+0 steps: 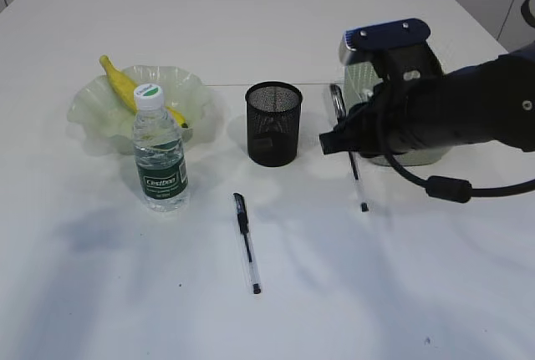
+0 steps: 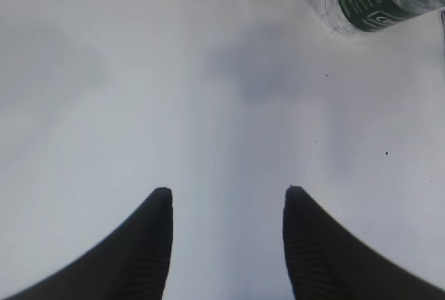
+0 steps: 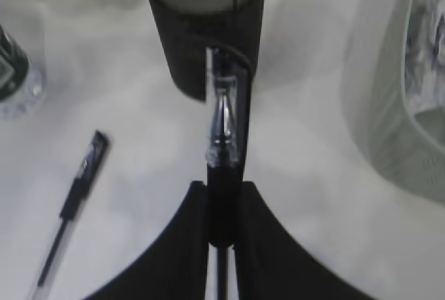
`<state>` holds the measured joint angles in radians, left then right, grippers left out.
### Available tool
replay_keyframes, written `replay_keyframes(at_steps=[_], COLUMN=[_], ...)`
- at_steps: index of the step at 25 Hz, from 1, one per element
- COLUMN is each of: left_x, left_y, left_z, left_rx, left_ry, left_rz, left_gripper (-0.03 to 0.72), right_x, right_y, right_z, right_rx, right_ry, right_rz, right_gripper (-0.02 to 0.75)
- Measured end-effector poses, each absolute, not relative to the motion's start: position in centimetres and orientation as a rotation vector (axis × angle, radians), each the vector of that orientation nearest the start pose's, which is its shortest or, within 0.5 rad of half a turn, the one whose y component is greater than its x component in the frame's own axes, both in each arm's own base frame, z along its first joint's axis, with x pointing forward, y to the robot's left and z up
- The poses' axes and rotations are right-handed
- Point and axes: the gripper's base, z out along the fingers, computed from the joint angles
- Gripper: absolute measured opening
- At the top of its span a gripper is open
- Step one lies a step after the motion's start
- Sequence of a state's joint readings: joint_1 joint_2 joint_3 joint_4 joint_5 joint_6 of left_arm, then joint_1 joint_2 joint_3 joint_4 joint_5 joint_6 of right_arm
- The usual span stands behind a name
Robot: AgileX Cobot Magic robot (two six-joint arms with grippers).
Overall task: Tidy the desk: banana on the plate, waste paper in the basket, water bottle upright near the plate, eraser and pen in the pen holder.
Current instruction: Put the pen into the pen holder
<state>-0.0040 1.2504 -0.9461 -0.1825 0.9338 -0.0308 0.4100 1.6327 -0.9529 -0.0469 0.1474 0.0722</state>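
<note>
Near pen (image 1: 247, 243) waits; right gripper (image 1: 341, 136), clamped on another pen (image 1: 349, 153), should tip it upright over the holder (image 1: 273, 123); left gripper (image 2: 226, 206) gapes.

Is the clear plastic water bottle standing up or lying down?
Standing up. The clear plastic water bottle rests on its base on the white table, its white cap on top, just in front of the pale green plate.

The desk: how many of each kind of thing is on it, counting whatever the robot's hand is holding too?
Pens: 2, one lying on the desk, one held in the right hand
Water bottle: 1
Banana: 1
Plate: 1
Pen holder: 1
Basket: 1
Total: 7
</note>
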Motion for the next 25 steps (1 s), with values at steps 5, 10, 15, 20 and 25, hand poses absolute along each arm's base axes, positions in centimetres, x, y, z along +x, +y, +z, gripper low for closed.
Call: replay_keyframes(at_steps=[5,10,15,20,25], left_x=[23.5,23.5,23.5,23.5,23.4], left_y=[-1.4,-1.4,-1.4,-1.4,-1.4], left_z=[28.9,28.9,28.9,28.9,28.9], left_rx=[-0.142,-0.142,-0.142,-0.142,-0.141], left_ry=[2.712,2.712,2.712,2.712,2.714], left_rz=[-0.241,-0.241,-0.241,-0.241,-0.241], left_gripper=[0.360,0.360,0.360,0.360,0.360], right_x=[32.8,34.2,35.2,36.9,38.8], right_y=[14.3,15.0,15.6,16.3,17.2], right_z=[22.8,22.5,22.0,21.6,22.6], right_rx=[-0.408,-0.380,-0.353,-0.348,-0.338], right_ry=[2.075,1.913,1.753,1.688,1.632], right_rz=[0.264,0.304,0.339,0.351,0.358], right_gripper=[0.050,0.050,0.050,0.050,0.049])
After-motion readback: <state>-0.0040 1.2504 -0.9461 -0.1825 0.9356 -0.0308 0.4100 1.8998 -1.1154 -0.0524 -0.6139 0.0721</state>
